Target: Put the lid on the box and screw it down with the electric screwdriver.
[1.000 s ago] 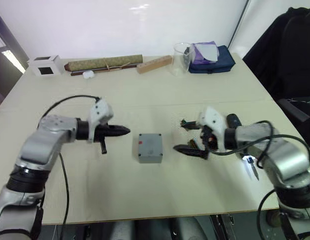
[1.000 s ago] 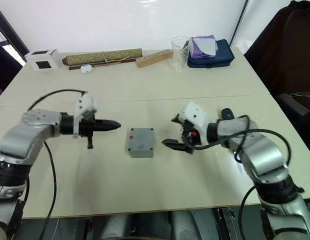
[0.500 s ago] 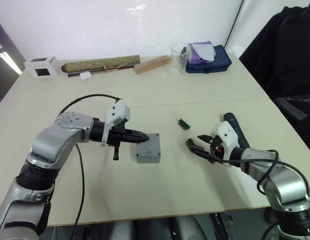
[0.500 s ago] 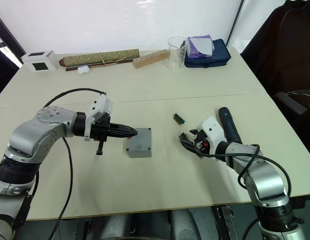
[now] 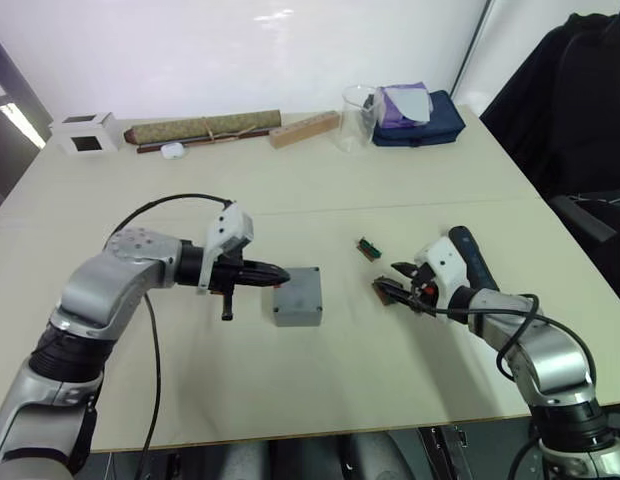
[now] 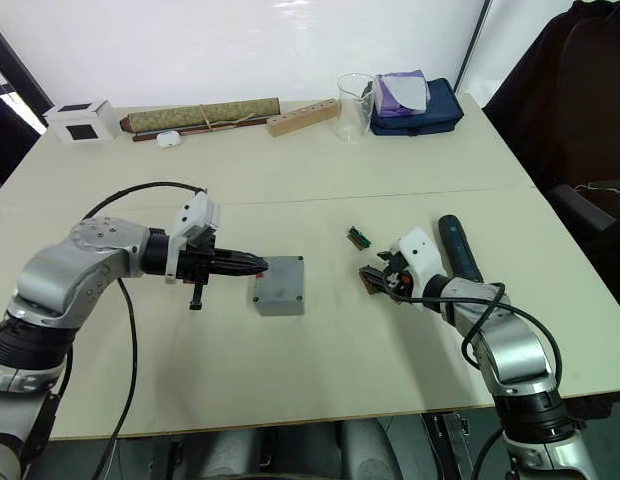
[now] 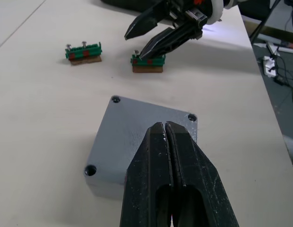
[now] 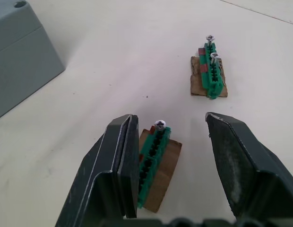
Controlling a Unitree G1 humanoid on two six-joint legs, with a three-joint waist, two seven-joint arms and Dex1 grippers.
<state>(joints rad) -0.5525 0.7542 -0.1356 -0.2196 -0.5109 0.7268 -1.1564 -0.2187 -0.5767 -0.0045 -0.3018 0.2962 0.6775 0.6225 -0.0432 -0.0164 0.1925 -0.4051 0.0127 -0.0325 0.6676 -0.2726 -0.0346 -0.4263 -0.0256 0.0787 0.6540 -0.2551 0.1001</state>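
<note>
The grey box (image 5: 298, 302) stands mid-table with the flat grey lid (image 7: 137, 137) lying on top, its corner screw holes showing. My left gripper (image 5: 278, 273) is shut with nothing in it, its tips at the left edge of the lid. My right gripper (image 8: 170, 119) is open low over the table and straddles a small green screw holder (image 8: 153, 165). One finger touches the holder and the other stands apart from it. The dark blue electric screwdriver (image 5: 470, 256) lies on the table just behind my right wrist.
A second green screw holder (image 5: 368, 248) lies beyond the first. Along the far edge are a white cube (image 5: 86, 131), a rolled greenish scroll (image 5: 205, 128), a wooden block (image 5: 305, 129), a glass beaker (image 5: 358, 118) and a blue pouch (image 5: 420, 110).
My left gripper moved right until its shut tips reached the box. My right gripper came down to the table and its jaws narrowed around the green screw holder.
</note>
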